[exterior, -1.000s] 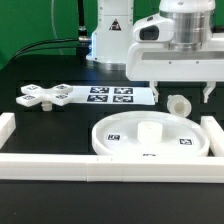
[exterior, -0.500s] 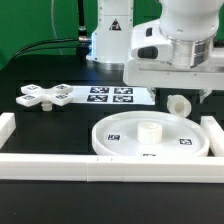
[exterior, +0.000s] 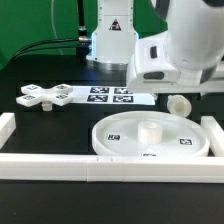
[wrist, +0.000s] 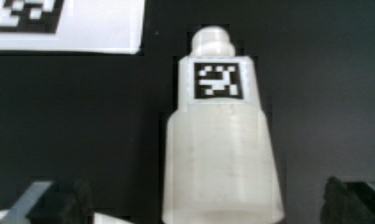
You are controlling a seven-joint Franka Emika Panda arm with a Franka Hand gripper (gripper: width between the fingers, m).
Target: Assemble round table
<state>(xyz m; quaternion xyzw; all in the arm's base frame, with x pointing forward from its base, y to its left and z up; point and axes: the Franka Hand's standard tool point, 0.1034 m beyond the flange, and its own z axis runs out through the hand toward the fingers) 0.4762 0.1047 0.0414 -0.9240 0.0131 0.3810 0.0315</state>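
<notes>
The large round disc (exterior: 150, 137) lies flat near the front rail, with a short hub (exterior: 149, 130) at its middle. The cylindrical leg (exterior: 180, 103) lies on its side just behind the disc on the exterior view's right. In the wrist view this leg (wrist: 219, 140) carries a square tag and lies lengthwise between the jaws. My gripper (wrist: 202, 203) is open, one dark fingertip (wrist: 49, 202) on each side of the leg, with a gap on both sides. The cross-shaped foot piece (exterior: 45, 96) rests at the exterior view's left. The white hand (exterior: 172, 58) hangs tilted above the leg.
The marker board (exterior: 112, 96) lies behind the disc, its corner also showing in the wrist view. White border rails run along the front (exterior: 100, 166), the left (exterior: 8, 128) and the right (exterior: 212, 130). The robot base (exterior: 110, 35) stands at the back.
The hand has tilted above the leg; its fingers no longer show below it there. The jaws stay wide. No part has moved.
</notes>
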